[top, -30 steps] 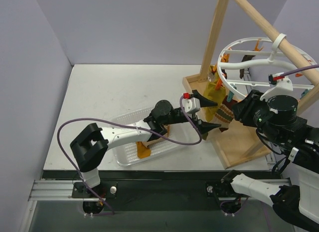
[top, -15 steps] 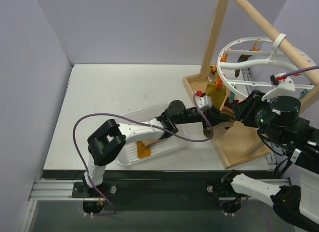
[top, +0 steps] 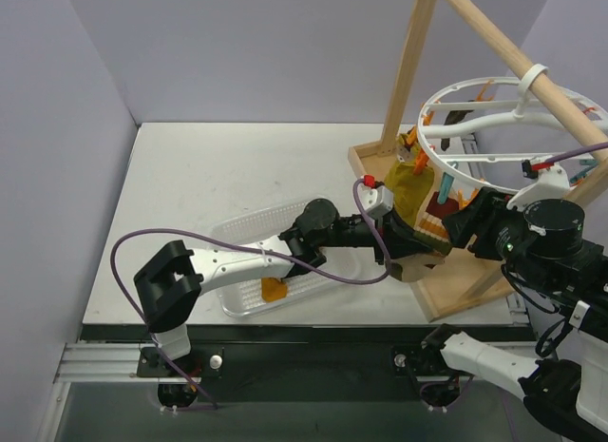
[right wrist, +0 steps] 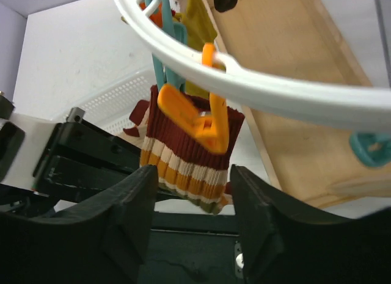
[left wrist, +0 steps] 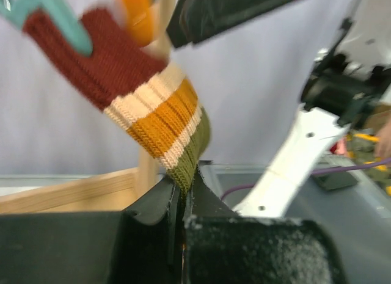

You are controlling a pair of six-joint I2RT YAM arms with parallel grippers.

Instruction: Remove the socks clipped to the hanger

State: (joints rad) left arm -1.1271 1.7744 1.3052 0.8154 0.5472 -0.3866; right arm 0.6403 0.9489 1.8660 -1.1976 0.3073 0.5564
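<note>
Your left claw (left wrist: 182, 187) is pinched closed on the olive end of the striped sock (left wrist: 153, 110). The sock is soft, light, stretchy knit, clipped to the hanger (right wrist: 287, 98) at about 8 o'clock. The right claw (right wrist: 190, 195) looks open and empty.

The striped sock (left wrist: 156, 116) is thick ribbed knit cloth, matt and coarse, in dark red, cream, mustard and olive bands. The hanger (right wrist: 287, 93) is smooth white plastic with a slight gloss; its orange clip (right wrist: 183, 110) and teal clip (left wrist: 61, 24) are smooth plastic too. The left gripper (left wrist: 182, 195) is matt black plastic, its near face grainy. The frame (top: 407, 76) is pale bare wood, the basket (top: 249, 231) clear plastic with a fine grid, the table (top: 237, 166) matt white
</note>
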